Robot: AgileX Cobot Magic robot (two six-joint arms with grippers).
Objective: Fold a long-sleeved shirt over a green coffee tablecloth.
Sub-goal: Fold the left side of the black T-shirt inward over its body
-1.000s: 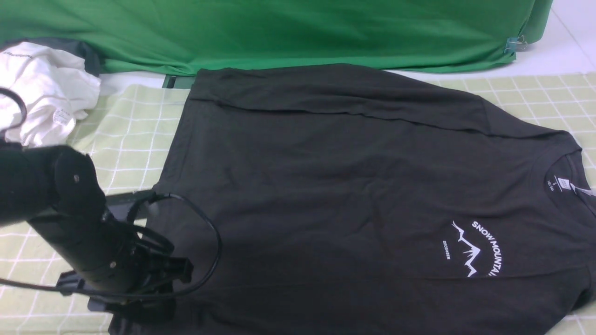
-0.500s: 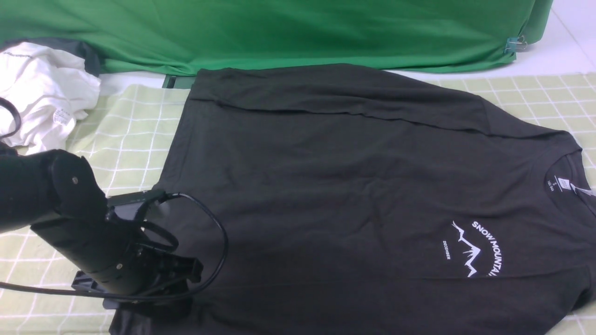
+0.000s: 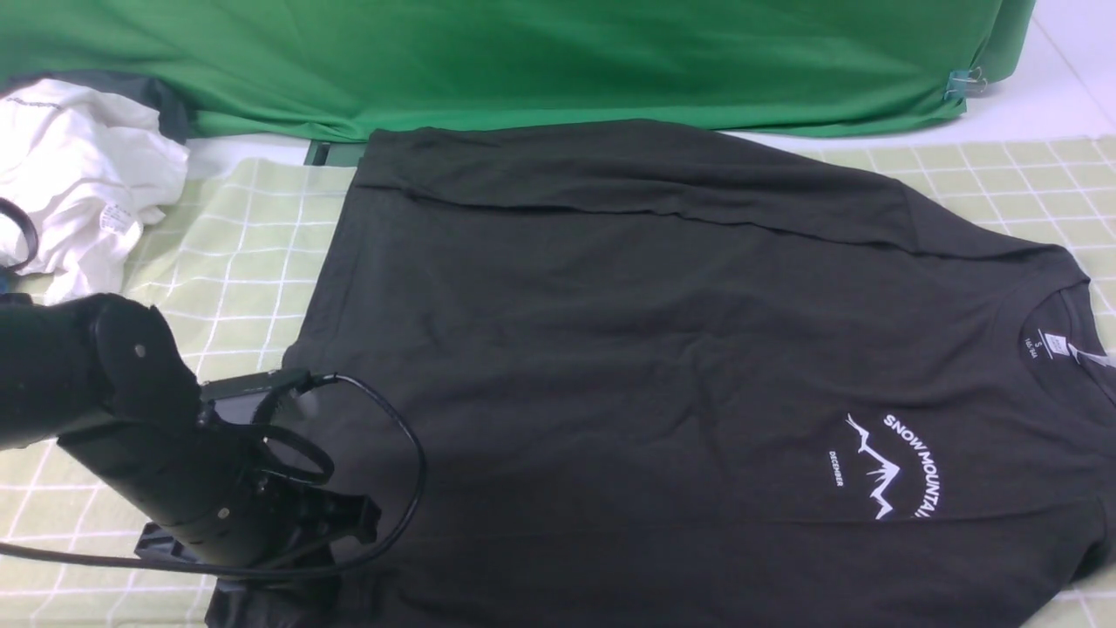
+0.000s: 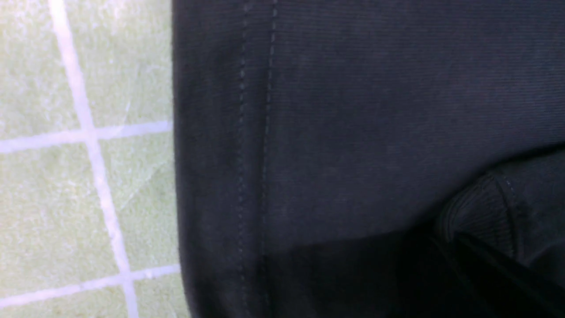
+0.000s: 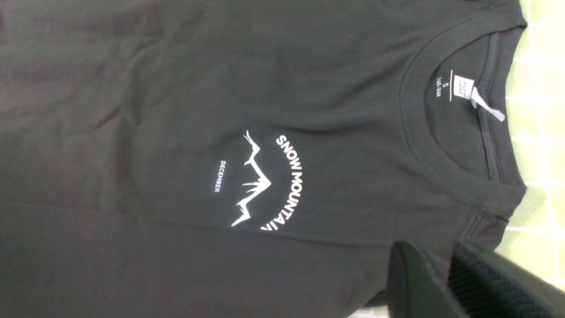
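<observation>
The long-sleeved shirt (image 3: 663,349) lies flat and face up on the green coffee tablecloth (image 3: 235,253), collar to the right, its white mountain logo (image 3: 881,471) showing. My left gripper (image 3: 279,584) is low over the shirt's near left hem corner, mostly hidden under its own arm. In the left wrist view the hem (image 4: 256,132) runs beside the tablecloth (image 4: 53,198), and my left gripper (image 4: 468,251) is shut on a bunched ribbed fold (image 4: 476,212) of the shirt. My right gripper (image 5: 430,256) hovers near the collar (image 5: 441,168), slightly open with nothing between its fingers.
A crumpled white garment (image 3: 78,166) lies at the far left on a dark grey one (image 3: 166,100). Plain bright green fabric (image 3: 523,61) hangs across the back, held by a clip (image 3: 963,83). A black cable (image 3: 410,453) loops over the shirt beside the left arm.
My left arm has shifted a little over the hem corner, and its gripper has gone from open to shut on the fabric. The shirt otherwise lies the same.
</observation>
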